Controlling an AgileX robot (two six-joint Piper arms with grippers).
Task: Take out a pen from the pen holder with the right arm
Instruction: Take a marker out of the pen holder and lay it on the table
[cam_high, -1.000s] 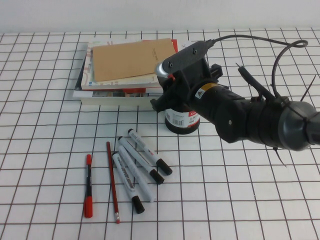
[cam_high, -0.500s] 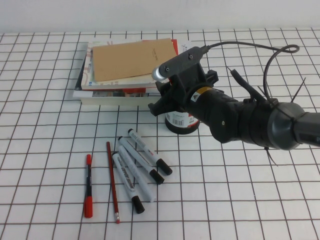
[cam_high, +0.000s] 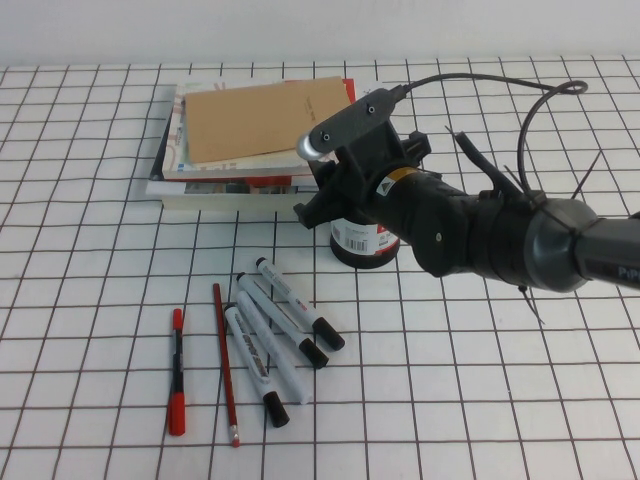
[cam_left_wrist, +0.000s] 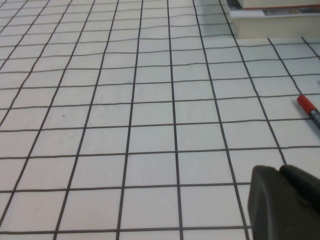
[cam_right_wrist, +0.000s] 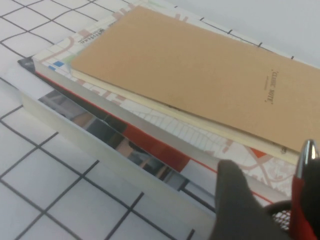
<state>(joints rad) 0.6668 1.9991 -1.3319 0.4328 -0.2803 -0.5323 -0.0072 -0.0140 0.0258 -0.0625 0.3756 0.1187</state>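
Hovering: right gripper (cam_high: 325, 205) over pen holder (cam_high: 362, 242), fingers (cam_right_wrist: 234, 200) apart, empty; red pen (cam_right_wrist: 303, 192) beside one.
Change: edged left.
Left gripper (cam_left_wrist: 285, 202): above table (cam_left_wrist: 150, 100).

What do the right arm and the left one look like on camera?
The right arm: bulky rounded black links, a yellow warning triangle, a silver-tipped camera bar, looping black cables. Its right gripper, by the pen holder, has black jaws. The left gripper shows only as a dark rounded block above the gridded table.
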